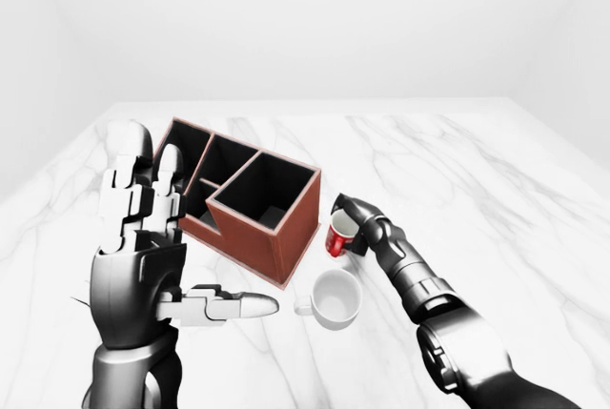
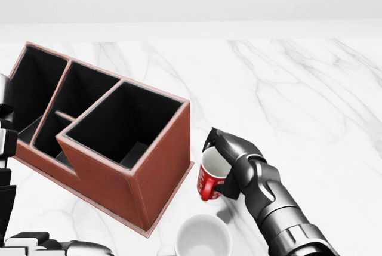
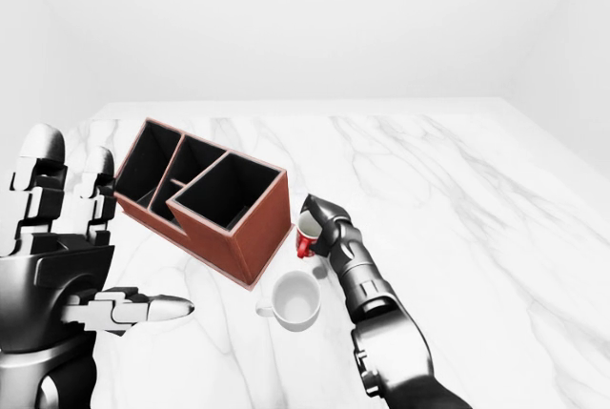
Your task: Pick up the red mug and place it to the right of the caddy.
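Red mug: gripped in right robot hand, tilted, apparently just off the surface, immediately right of caddy; left robot hand spread, idle.

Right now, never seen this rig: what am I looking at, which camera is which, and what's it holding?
It is a simulated humanoid robot with two arms, seen through three cameras on its own head: one head view and a left-eye and right-eye pair. On the white marble table stand a brown open-topped caddy with black compartments and a white ceramic mug. The right robot hand is closed round a small red mug with a white inside, tilted, just right of the caddy. The left robot hand is raised, fingers open, holding nothing.
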`<state>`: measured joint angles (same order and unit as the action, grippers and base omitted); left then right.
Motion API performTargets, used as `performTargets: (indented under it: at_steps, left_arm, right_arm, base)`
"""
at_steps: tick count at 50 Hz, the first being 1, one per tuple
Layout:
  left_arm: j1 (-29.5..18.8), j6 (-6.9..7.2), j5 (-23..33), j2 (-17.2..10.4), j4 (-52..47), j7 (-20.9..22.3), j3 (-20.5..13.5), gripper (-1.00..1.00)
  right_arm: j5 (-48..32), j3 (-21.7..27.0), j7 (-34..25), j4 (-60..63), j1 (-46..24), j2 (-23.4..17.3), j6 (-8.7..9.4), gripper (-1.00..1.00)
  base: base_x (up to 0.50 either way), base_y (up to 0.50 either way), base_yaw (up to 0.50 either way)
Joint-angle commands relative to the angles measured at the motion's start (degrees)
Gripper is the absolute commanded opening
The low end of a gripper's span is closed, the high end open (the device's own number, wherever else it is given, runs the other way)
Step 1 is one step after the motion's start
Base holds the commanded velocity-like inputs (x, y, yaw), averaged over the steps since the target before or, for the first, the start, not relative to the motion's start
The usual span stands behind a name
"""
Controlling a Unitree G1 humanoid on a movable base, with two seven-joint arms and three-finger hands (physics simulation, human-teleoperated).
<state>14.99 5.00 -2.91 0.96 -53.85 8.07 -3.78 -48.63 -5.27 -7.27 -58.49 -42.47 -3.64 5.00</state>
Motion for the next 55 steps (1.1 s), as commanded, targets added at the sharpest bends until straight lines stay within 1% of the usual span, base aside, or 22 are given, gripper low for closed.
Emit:
performTargets:
  at_steps: [1,14,23,24,25,26,27,28,29,30,46,55]
  left_arm:
    - [0.02,0.00,-0.26,0.07,-0.67,0.05,-0.28,1.00]
    - [0.07,0.00,-0.50,0.16,-0.85,0.15,-0.53,1.00]
    - [0.03,0.00,-0.16,0.08,-0.65,0.01,-0.06,1.00]
    - [0.03,0.00,-0.22,0.06,-0.70,0.04,-0.15,1.00]
    - [0.25,0.00,-0.31,0.12,-0.38,0.15,-0.24,1.00]
    - [0.13,0.00,-0.33,0.10,-0.47,0.12,-0.32,1.00]
    - [0.05,0.00,-0.39,0.10,-0.55,0.12,-0.37,1.00]
    - [-0.02,0.00,-0.41,0.09,-0.79,0.09,-0.41,1.00]
    - [-0.03,0.00,-0.41,0.09,-1.03,0.08,-0.40,1.00]
    - [0.22,0.00,-0.33,0.15,-0.67,0.15,-0.31,1.00]
    - [-0.04,0.00,-0.37,0.03,-0.39,0.18,-0.29,1.00]
    - [-0.04,0.00,0.37,-0.08,0.22,-0.24,0.82,1.00]
  right_arm:
    - [-2.28,-0.02,1.76,-2.26,-0.74,0.25,0.00,-1.00]
    - [-2.00,0.00,2.71,-4.92,-1.72,0.47,0.00,-1.00]
    - [-1.04,0.23,3.81,-6.73,-2.40,0.45,0.00,-1.00]
    - [-0.96,0.26,4.01,-6.91,-2.43,0.43,0.00,-0.94]
    - [-0.92,0.24,4.21,-7.31,-2.54,0.34,0.00,-0.74]
    - [-0.67,0.44,4.44,-7.55,-2.74,0.25,0.00,0.18]
    - [-0.55,0.46,4.40,-7.56,-2.76,0.17,0.00,0.57]
    - [-0.45,0.48,4.45,-7.61,-2.74,0.12,0.00,0.75]
    - [-0.39,0.46,4.59,-7.80,-2.78,0.04,0.00,0.83]
    - [-0.48,0.29,4.26,-7.50,-2.52,-0.07,0.00,1.00]
    - [-0.04,0.68,2.76,-5.60,-2.61,-1.71,0.00,1.00]
    - [-1.53,2.08,-3.88,3.89,-2.50,-5.23,0.00,1.00]
  base:
    - [0.00,0.00,0.00]
    - [0.00,0.00,0.00]
    - [0.00,0.00,0.00]
    - [0.00,0.00,0.00]
    - [0.00,0.00,0.00]
    - [0.00,0.00,0.00]
    - [0.00,0.00,0.00]
    - [0.00,0.00,0.00]
    - [0.00,0.00,0.00]
    - [0.00,0.00,0.00]
    - [0.00,0.00,0.00]
    - [0.00,0.00,0.00]
